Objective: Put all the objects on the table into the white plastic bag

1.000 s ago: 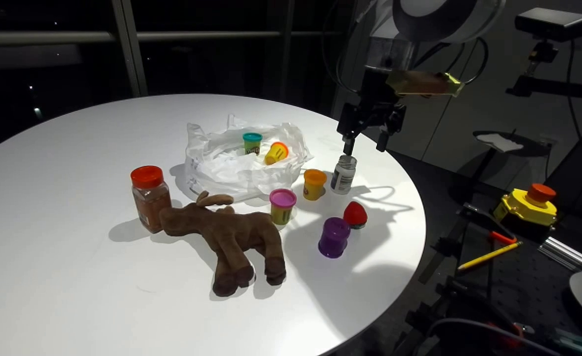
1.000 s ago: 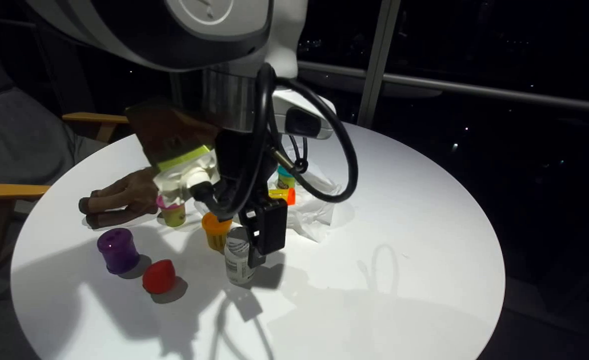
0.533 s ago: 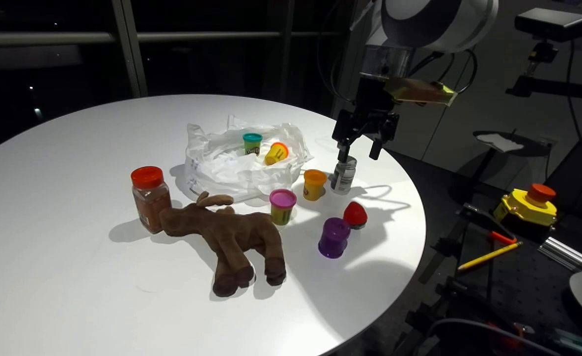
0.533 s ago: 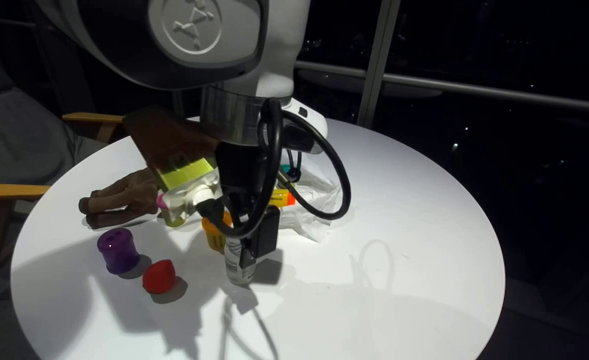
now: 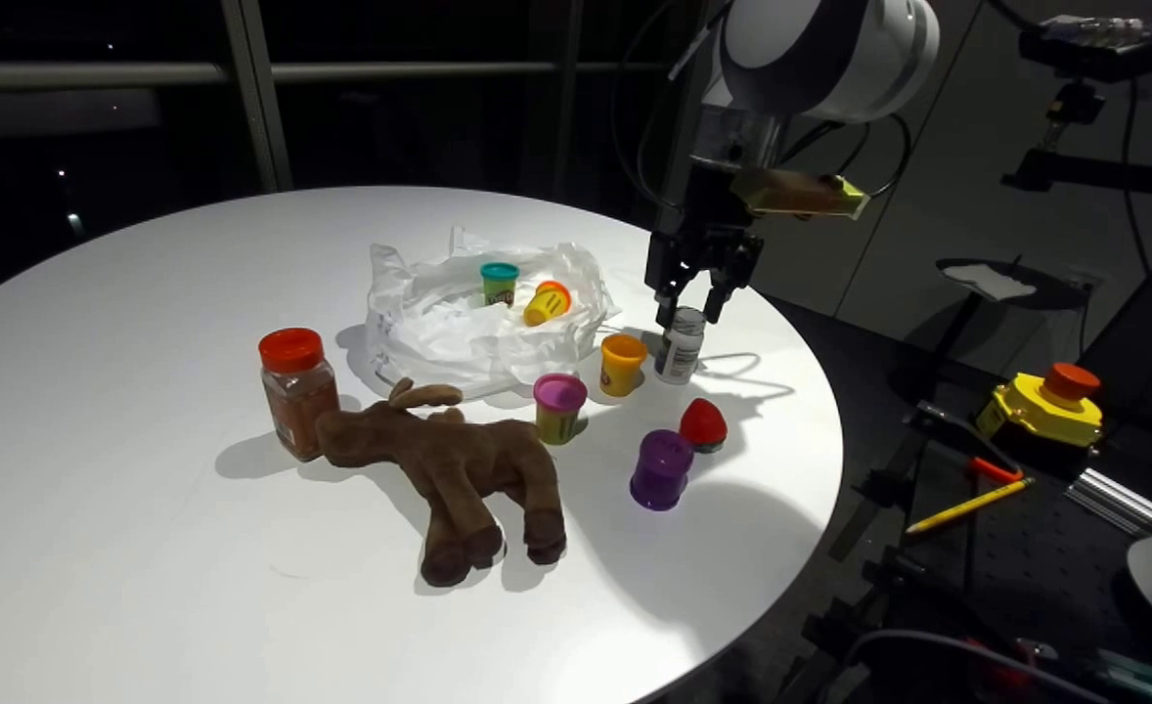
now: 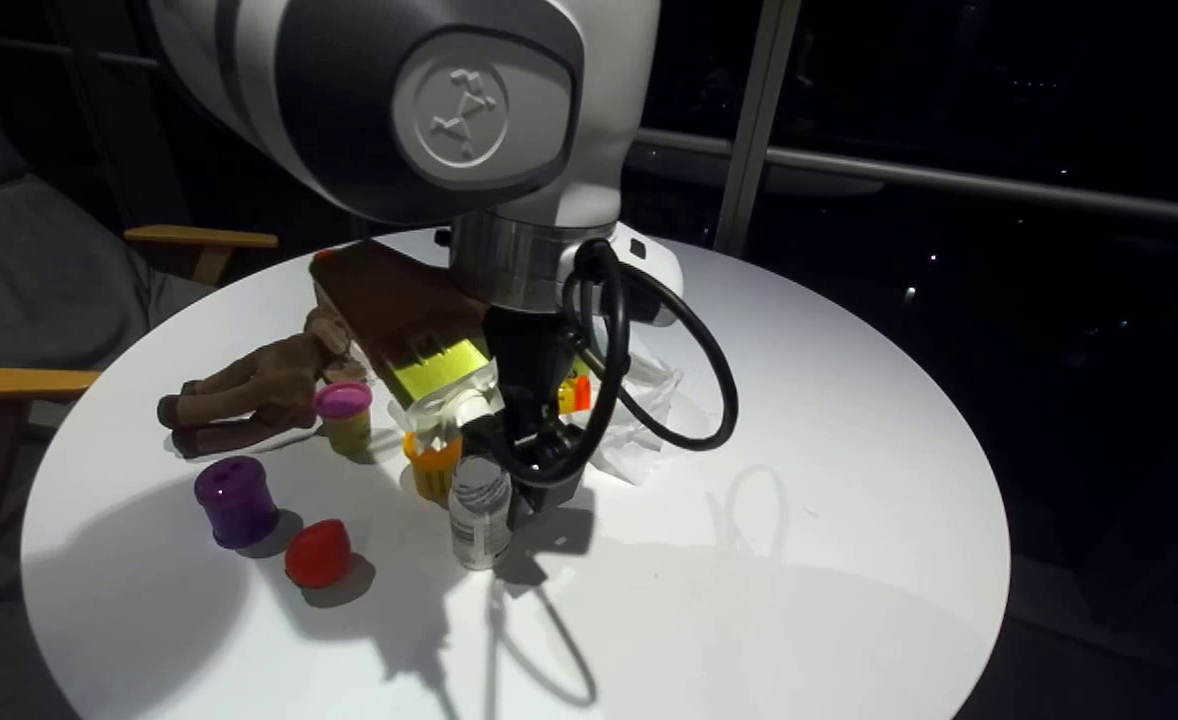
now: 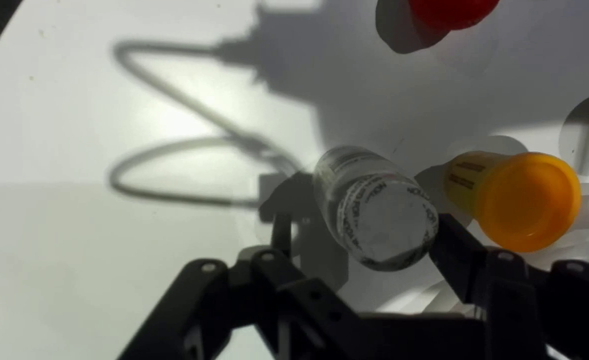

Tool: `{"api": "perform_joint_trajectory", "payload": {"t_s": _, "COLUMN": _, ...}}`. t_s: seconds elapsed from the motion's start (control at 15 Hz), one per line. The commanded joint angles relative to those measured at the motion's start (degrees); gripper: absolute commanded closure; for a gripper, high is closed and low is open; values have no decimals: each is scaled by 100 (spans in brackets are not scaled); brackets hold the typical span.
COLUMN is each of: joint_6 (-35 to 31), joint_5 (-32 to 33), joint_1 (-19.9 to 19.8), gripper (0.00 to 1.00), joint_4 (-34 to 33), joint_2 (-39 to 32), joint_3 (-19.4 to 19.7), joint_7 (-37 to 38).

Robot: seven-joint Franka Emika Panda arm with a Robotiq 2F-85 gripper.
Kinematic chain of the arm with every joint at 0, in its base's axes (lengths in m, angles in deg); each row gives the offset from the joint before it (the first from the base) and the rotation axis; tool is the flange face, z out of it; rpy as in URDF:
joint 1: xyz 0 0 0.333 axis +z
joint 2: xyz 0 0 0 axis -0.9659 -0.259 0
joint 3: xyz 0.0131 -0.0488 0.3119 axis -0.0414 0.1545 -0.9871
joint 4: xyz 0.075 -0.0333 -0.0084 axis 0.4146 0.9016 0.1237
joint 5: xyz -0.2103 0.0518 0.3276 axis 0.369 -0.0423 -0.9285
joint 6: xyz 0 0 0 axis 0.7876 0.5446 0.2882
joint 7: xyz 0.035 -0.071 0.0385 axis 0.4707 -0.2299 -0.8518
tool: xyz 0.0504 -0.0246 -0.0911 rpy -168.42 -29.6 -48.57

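The pincer [image 5: 690, 313] is hovering, jaws apart, at a labelled bottle [image 5: 681, 354]. An orange tub [image 5: 621, 368] is standing just beside; a red piece [image 5: 702, 424] is sitting nearby.

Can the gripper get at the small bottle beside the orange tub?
Likely yes: the open gripper appears to straddle the top of the small bottle; the orange tub stands apart from it.

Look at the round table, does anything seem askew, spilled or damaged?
Only mildly askew: in the white plastic bag, the yellow tub leans over, odd beside the teal-lidded tub standing upright. The plush moose lies on its side rather than standing. I see no spill or damage.
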Motion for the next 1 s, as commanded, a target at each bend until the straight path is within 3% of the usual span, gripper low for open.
{"api": "perform_joint_trajectory", "payload": {"t_s": 0.0, "joint_6": 81, "joint_5": -115, "joint_1": -157, "gripper": 62, "joint_4": -224, "joint_2": -128, "joint_3": -92, "joint_7": -91}}
{"api": "perform_joint_trajectory", "payload": {"t_s": 0.2, "joint_6": 88, "joint_5": -95, "joint_1": -149, "gripper": 83, "joint_4": -173, "joint_2": -5, "joint_3": -78, "joint_7": -5}}
{"api": "perform_joint_trajectory", "payload": {"t_s": 0.27, "joint_6": 57, "joint_5": -75, "joint_1": -129, "gripper": 82, "joint_4": -162, "joint_2": 15, "joint_3": -67, "joint_7": 37}}
{"api": "perform_joint_trajectory", "payload": {"t_s": 0.47, "joint_6": -36, "joint_5": 2, "joint_1": -62, "gripper": 93, "joint_4": -117, "joint_2": 109, "joint_3": -22, "joint_7": 169}}
{"api": "perform_joint_trajectory", "payload": {"t_s": 0.53, "joint_6": -52, "joint_5": 21, "joint_1": -58, "gripper": 88, "joint_4": -135, "joint_2": 108, "joint_3": -5, "joint_7": 200}}
{"api": "perform_joint_trajectory", "payload": {"t_s": 0.6, "joint_6": -29, "joint_5": 24, "joint_1": -56, "gripper": 65, "joint_4": -139, "joint_2": 124, "joint_3": 3, "joint_7": 232}}
{"api": "perform_joint_trajectory", "payload": {"t_s": 0.67, "joint_6": 9, "joint_5": 17, "joint_1": -55, "gripper": 64, "joint_4": -149, "joint_2": 132, "joint_3": 5, "joint_7": 269}}
{"api": "perform_joint_trajectory", "payload": {"t_s": 0.93, "joint_6": -112, "joint_5": 58, "joint_1": 50, "gripper": 32, "joint_4": -61, "joint_2": 206, "joint_3": 36, "joint_7": 591}}
